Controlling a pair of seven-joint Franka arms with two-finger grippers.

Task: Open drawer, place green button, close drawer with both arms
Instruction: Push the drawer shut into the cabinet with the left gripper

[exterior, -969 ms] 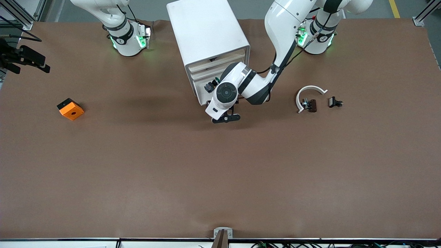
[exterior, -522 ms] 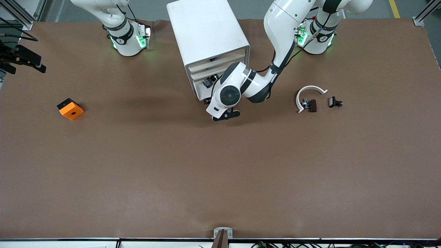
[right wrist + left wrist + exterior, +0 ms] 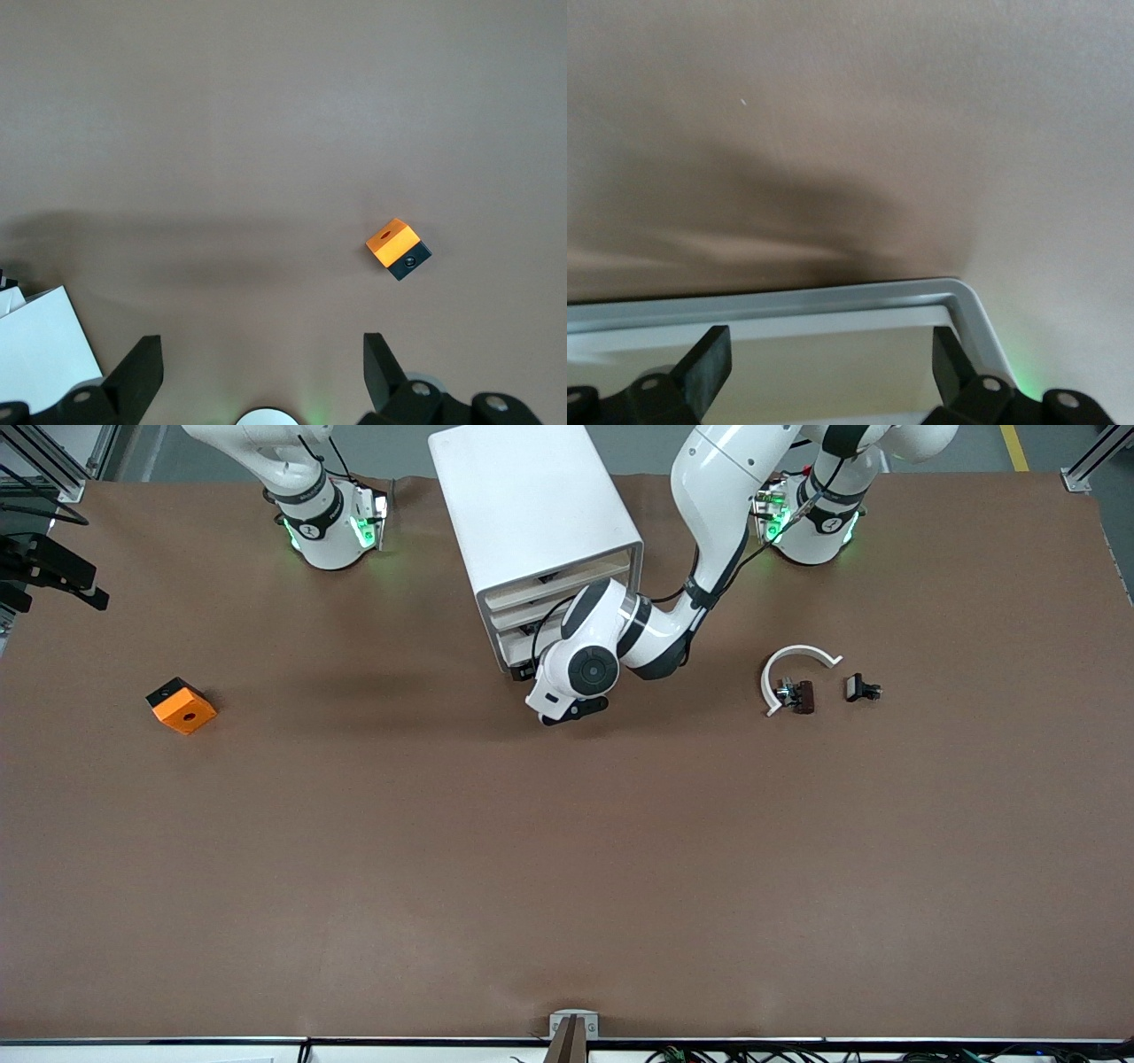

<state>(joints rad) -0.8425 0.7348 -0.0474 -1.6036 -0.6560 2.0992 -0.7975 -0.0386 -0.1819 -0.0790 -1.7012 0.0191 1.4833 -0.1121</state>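
Observation:
The white cabinet [image 3: 532, 514] stands between the two arm bases. Its drawer [image 3: 516, 644] sits pushed in, about flush with the cabinet front. The left arm's wrist [image 3: 580, 673] is right in front of it and hides the gripper there. In the left wrist view my left gripper [image 3: 830, 365] is open and empty, its fingers [image 3: 707, 361] against the drawer's cream front [image 3: 824, 394] under the cabinet's rim [image 3: 788, 305]. The button is hidden. My right gripper [image 3: 55, 571] hangs open and empty over the table edge at the right arm's end; it also shows in the right wrist view [image 3: 263, 363].
An orange cube [image 3: 182, 705] with a round hole lies toward the right arm's end, also in the right wrist view [image 3: 397, 248]. A white curved strip with black-brown parts [image 3: 795, 677] and a small black part [image 3: 862, 688] lie toward the left arm's end.
The left arm's wrist has moved toward the cabinet and the drawer has slid in with it. The button, seen in the open drawer before, no longer shows. The right gripper drifted outward.

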